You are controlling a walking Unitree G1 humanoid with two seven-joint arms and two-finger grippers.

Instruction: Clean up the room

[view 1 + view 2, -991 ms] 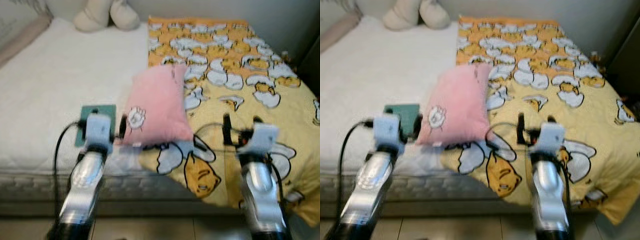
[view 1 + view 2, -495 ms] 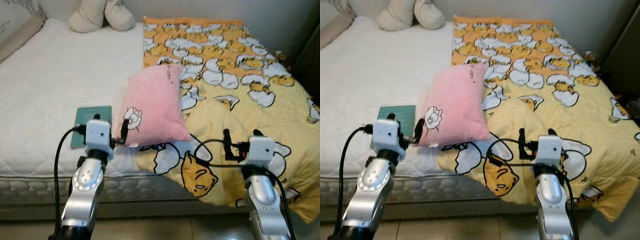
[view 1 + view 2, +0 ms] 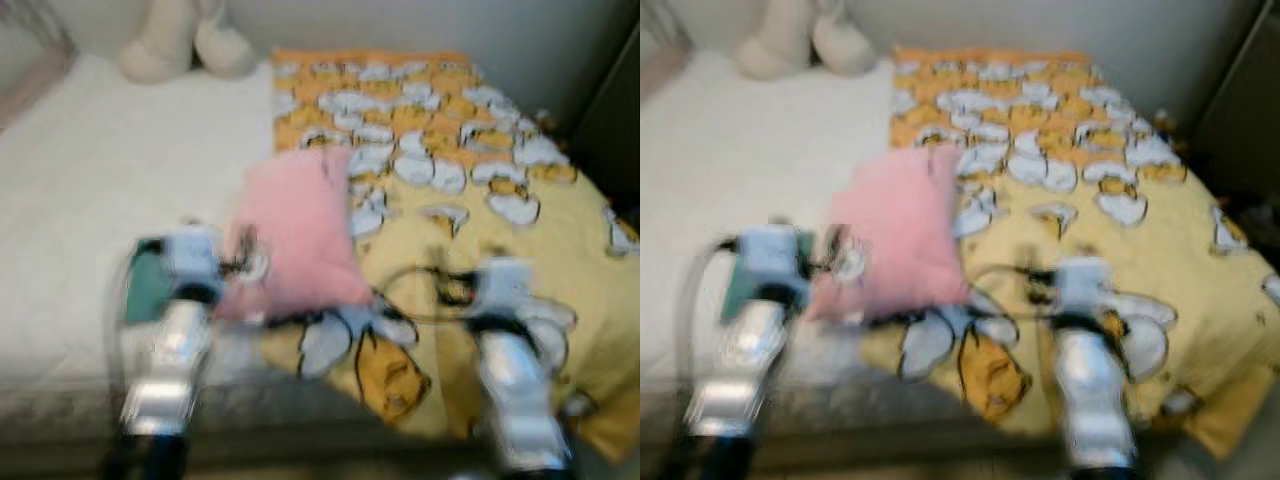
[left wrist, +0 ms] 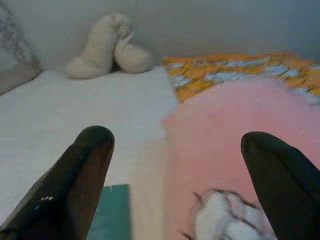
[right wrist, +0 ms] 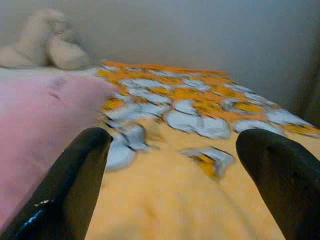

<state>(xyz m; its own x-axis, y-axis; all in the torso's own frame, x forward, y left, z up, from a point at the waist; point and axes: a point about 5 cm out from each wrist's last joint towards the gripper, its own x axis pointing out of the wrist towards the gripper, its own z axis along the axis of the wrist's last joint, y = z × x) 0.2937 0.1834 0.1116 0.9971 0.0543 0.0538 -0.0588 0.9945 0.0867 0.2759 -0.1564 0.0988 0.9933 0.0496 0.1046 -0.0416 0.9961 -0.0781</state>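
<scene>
From the left eye view, badly blurred, a bed [image 3: 70, 200] with a white mattress stands against a pale wall, and a yellow-and-orange patterned blanket [image 3: 470, 180] covers its right half and hangs over the near edge. A pink pillow [image 3: 295, 235] lies near the middle, overlapping the blanket's left border, with a green book [image 3: 145, 283] flat on the mattress just beside its left. Cream stuffed cushions [image 3: 185, 40] sit at the far end by the wall. The left claw [image 3: 240, 262] is at the pillow's near left corner and the right claw [image 3: 450, 288] is held over the blanket. The right eye view gives the same scene, with a dark upright surface [image 3: 1240, 100] at the far right. In the left wrist view the two black fingers [image 4: 75, 175] are spread wide, released, with the pillow's edge and the book's corner between them. In the right wrist view the fingers [image 5: 70, 180] are likewise apart and grasp nothing, above the blanket with the pillow to one side
</scene>
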